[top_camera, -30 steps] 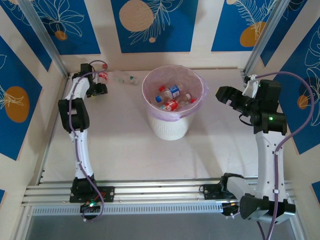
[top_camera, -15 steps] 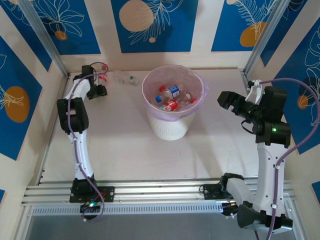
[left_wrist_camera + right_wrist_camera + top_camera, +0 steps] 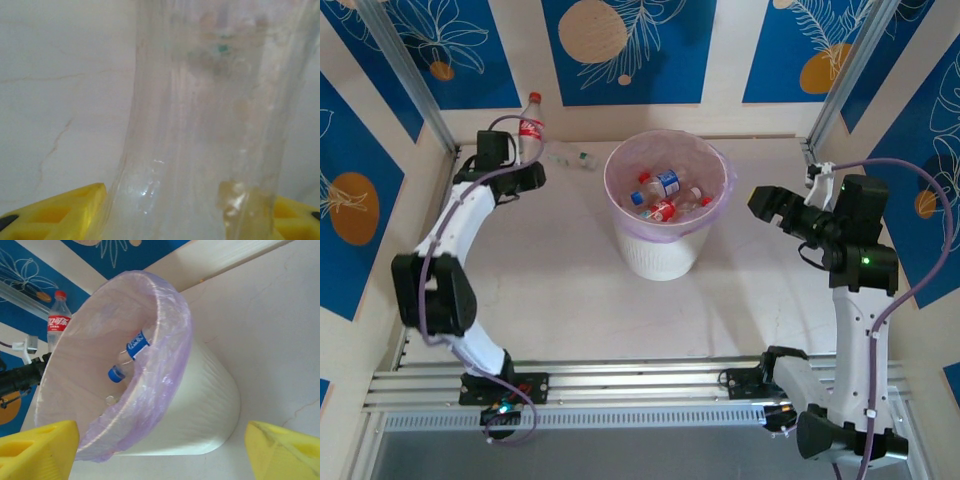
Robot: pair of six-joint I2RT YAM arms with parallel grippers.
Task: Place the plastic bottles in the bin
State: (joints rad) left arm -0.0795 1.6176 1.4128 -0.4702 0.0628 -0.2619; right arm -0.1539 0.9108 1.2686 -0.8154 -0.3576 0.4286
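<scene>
Overhead looks down from behind; left wrist sits close on the bottle (image 3: 200, 125) between its fingers (image 3: 55, 210); right wrist shares the bin (image 3: 200, 405).

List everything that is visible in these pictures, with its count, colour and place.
held bottle: one, clear, red cap and label, upright at the far left corner
lying bottle: one, perhaps two, clear with a green spot, on the table left of the bin
bottles in the bin: at least four, red and blue caps and labels
bin: one, white, purple bag lining, table's middle
table: one, white
wall panels: several, blue with orange circles
left pincer: yellow fingers, closed on the held bottle
right pincer: yellow fingers, open, empty, right of the bin
</scene>
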